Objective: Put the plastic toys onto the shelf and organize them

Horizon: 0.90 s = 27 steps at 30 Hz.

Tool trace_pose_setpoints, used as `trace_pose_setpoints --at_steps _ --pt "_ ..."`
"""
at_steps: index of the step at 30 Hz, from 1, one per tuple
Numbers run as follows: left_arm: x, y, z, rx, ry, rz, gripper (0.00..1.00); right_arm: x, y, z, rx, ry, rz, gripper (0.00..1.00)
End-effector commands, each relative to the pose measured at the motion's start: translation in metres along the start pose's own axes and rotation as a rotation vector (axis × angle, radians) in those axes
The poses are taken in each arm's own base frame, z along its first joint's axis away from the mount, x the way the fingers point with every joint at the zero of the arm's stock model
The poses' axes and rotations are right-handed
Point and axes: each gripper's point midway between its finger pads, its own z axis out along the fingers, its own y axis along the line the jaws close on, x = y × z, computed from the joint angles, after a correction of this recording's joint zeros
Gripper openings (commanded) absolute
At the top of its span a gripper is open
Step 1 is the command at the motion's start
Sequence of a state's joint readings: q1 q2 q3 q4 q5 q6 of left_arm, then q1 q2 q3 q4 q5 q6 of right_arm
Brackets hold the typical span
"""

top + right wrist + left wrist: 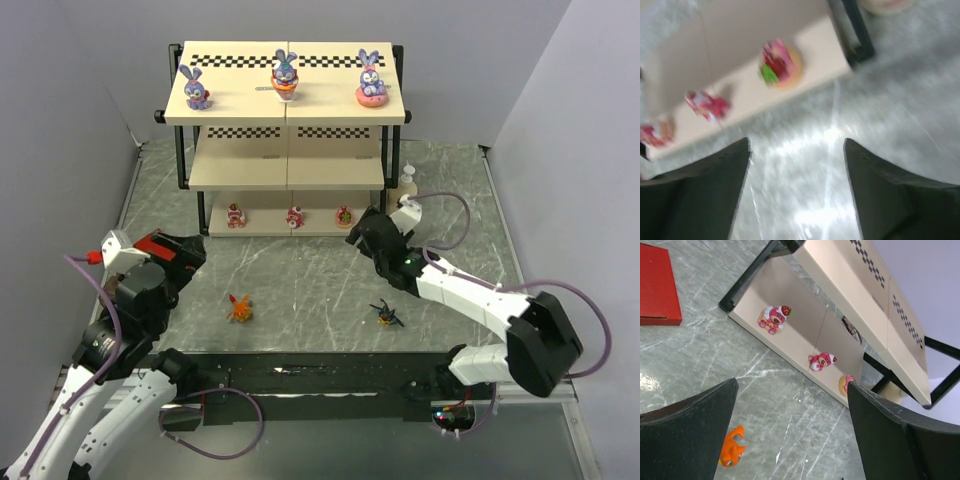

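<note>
**Shelf Loading Status: Six Toys Placed, Two on the Counter**

We find the shelf (240, 110) carrying two sorted rows. The three purple-blue bunnies (196, 88) stand spaced along the top board. The three red-pink figures (295, 216) stand in line on the bottom board. We judge that this grouping by kind, one row per tier, is the organizing rule in use. The middle board carries nothing that we can see.

The right fingers (735, 160) stand apart with nothing between them. They sit low over the counter (300, 280), just in front of the rightmost red-pink figure at the shelf's right end. The low, near-level approach suits the bottom tier, because the middle board overhangs it and blocks entry from above.

The left fingers (720, 405) are also spread wide and empty. They hang near the red block (655, 285), apart from the shelf's left end.

The orange spiky creature (239, 308) and the winged figure (386, 314) lie on the counter, well apart, each nearer one arm. We judge these two as the remaining work, with the free middle board the likely place for them.
</note>
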<state>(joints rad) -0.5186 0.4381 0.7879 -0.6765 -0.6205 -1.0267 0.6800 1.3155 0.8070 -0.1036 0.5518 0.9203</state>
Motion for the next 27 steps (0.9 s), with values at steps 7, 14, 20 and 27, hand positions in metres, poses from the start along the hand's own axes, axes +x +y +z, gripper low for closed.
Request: trace_pose_setpoints --at_steps 7,14,20,27 --pt "0.003 -0.007 -0.02 0.112 0.056 0.072 0.96 0.024 -0.101 -0.1 0.406 0.054 -0.131 0.97" --pt "0.02 -0.007 -0.022 0.168 0.119 0.103 0.96 0.06 -0.139 -0.137 0.558 0.14 -0.161 0.94" --pt "0.019 -0.011 -0.026 0.198 0.122 0.113 0.96 0.08 -0.135 -0.137 0.518 0.147 -0.131 0.85" --pt "0.021 -0.01 -0.026 0.196 0.129 0.125 0.96 0.091 -0.132 -0.125 0.443 0.141 -0.101 0.71"
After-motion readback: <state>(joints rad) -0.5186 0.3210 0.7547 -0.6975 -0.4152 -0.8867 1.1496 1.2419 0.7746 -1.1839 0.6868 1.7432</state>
